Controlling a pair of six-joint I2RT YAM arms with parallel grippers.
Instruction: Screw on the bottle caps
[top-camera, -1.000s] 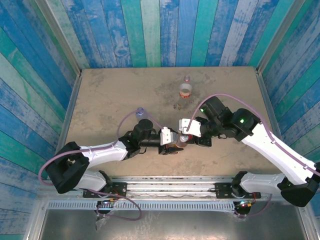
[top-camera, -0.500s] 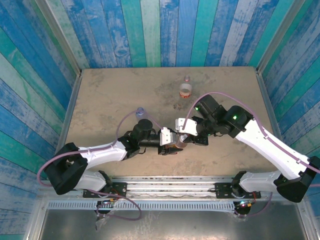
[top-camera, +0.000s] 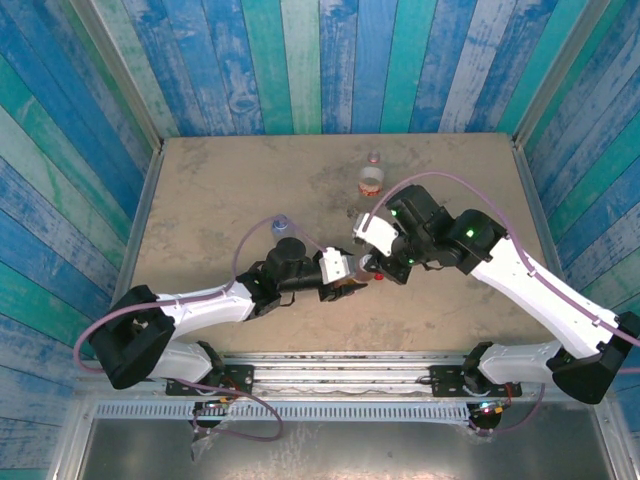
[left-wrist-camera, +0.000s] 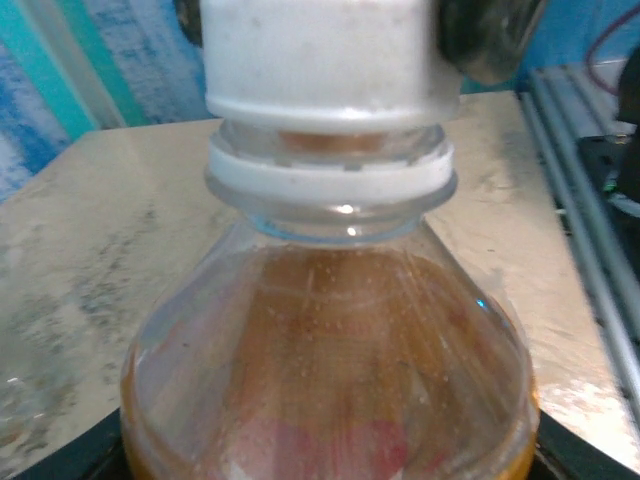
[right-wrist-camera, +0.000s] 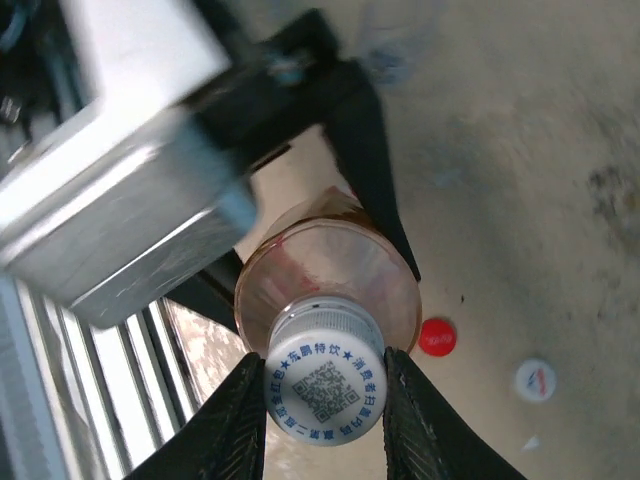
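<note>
Worktop (top-camera: 220, 180): tan and blotched, walled by blue and green planks.
Clear bluish plastic bottle (top-camera: 281, 222): stands left of centre, just beyond the left arm.
Left jaws: closed on the body of the amber bottle, one black finger (right-wrist-camera: 375, 180) on each side.
Clear plastic bottle of amber liquid (left-wrist-camera: 330, 370): near the worktop's middle, between the two arms.
White ribbed plastic screw cap (right-wrist-camera: 326, 385): sits on the amber bottle's neck above a white collar ring, with a printed square code on top.
Right jaws: narrow, pinching the white cap from both sides.
Bright red round plastic cap (right-wrist-camera: 436, 337): lies flat on the worktop, just beside the amber bottle.
Pale round plastic cap (right-wrist-camera: 535, 380): lies flat near the red cap, not touching it.
Clear plastic bottle with red-white label (top-camera: 372, 181): upright toward the far edge, beyond the right arm.
</note>
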